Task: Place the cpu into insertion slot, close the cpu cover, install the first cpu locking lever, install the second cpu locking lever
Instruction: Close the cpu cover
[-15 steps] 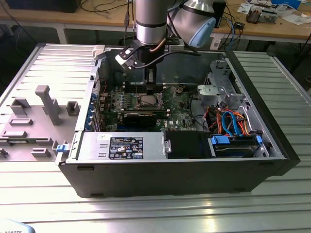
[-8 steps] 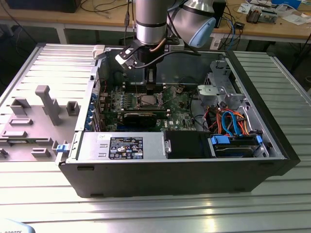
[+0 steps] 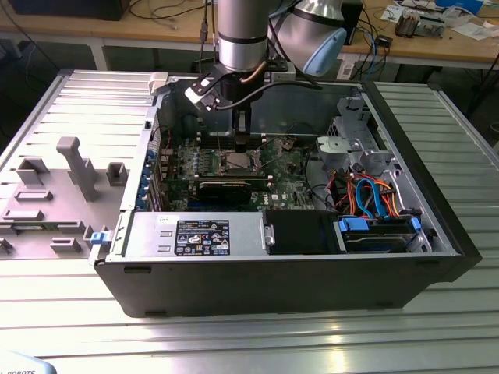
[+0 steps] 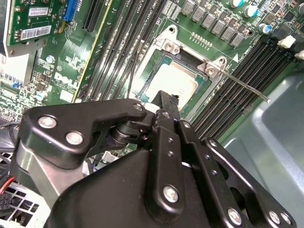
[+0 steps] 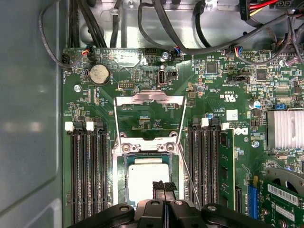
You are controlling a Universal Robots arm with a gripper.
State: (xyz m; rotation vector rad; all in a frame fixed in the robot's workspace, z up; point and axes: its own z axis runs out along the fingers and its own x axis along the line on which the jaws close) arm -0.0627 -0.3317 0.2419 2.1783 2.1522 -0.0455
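The cpu (image 5: 147, 178) lies flat in its socket on the green motherboard, silver top up; it also shows in the second wrist view as the cpu (image 4: 173, 80). The cpu cover (image 5: 149, 99), a thin metal frame with a window, is swung open and lies back over the board beyond the socket. One thin locking lever (image 5: 189, 178) stands unlatched beside the socket, seen again as the lever (image 4: 242, 85). My gripper (image 5: 164, 187) hangs just above the cpu's near edge, its fingertips pressed together with nothing between them. From outside, the gripper (image 3: 243, 140) reaches down into the open computer case.
Black memory slots (image 5: 88, 175) flank the socket on both sides. A finned heatsink (image 5: 285, 129) and expansion cards (image 5: 280, 194) sit to one side. Cables (image 5: 204, 28) run along the case wall. A drive cage (image 3: 355, 148) and power supply (image 3: 195, 235) crowd the case.
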